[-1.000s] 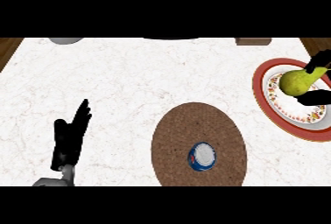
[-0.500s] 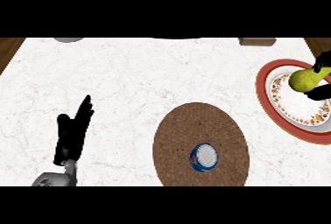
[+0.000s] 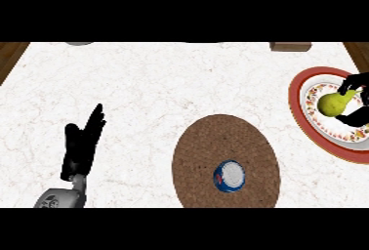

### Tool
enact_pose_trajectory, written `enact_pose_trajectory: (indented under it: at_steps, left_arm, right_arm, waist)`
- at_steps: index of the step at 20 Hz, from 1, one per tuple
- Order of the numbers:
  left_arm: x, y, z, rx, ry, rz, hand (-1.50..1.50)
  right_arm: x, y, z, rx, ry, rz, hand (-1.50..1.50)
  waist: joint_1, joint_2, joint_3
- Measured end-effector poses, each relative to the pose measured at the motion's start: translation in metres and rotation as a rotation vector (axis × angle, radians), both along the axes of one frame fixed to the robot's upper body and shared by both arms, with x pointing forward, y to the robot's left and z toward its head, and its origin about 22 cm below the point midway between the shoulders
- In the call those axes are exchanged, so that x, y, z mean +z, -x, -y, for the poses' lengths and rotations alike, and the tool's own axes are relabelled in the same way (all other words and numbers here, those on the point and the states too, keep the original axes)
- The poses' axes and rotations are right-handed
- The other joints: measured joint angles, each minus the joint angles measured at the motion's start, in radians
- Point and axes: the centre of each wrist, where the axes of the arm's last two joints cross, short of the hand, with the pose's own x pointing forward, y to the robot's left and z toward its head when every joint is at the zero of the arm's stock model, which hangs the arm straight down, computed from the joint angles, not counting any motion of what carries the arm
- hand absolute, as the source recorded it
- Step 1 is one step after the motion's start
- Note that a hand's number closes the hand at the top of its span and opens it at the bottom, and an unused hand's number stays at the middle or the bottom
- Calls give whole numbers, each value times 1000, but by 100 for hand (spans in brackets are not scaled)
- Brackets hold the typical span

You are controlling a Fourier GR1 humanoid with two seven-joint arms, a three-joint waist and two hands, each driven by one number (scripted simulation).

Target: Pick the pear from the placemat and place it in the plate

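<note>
Over at three o'clock, the pear (image 3: 334, 103) sits within the plate (image 3: 296, 100), on its patterned middle inside the red rim. The right hand (image 3: 355, 82) curls round it, dark fingers above the fruit and below it. The brown placemat (image 3: 216, 146) lies at five o'clock on the white counter (image 3: 180, 83), bearing only a small round blue-and-white object (image 3: 229, 176). At eight o'clock the left hand (image 3: 81, 146) rests with straight fingers pointing towards one o'clock.
</note>
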Motion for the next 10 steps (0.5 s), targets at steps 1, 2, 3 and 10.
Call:
enact_pose_trajectory:
  at_steps: [1, 2, 3, 10]
  left_arm:
    - [-1, 0, 2, 1, 2, 0, 0]
    - [-1, -2, 2, 4, 1, 1, 0]
    - [-1, 1, 6, 0, 1, 3, 0]
    - [-3, 5, 0, 14, 6, 2, 0]
  right_arm:
    - [-1, 1, 5, 10, 0, -25, -150]
    - [-1, 2, 9, 24, -8, -41, -150]
    - [-4, 6, 16, 42, -17, -50, -150]
    - [6, 4, 26, 161, -286, 94, -150]
  waist:
    - [-1, 0, 0]
    - [0, 0, 0]
    - [1, 0, 0]
    - [-8, -2, 1]
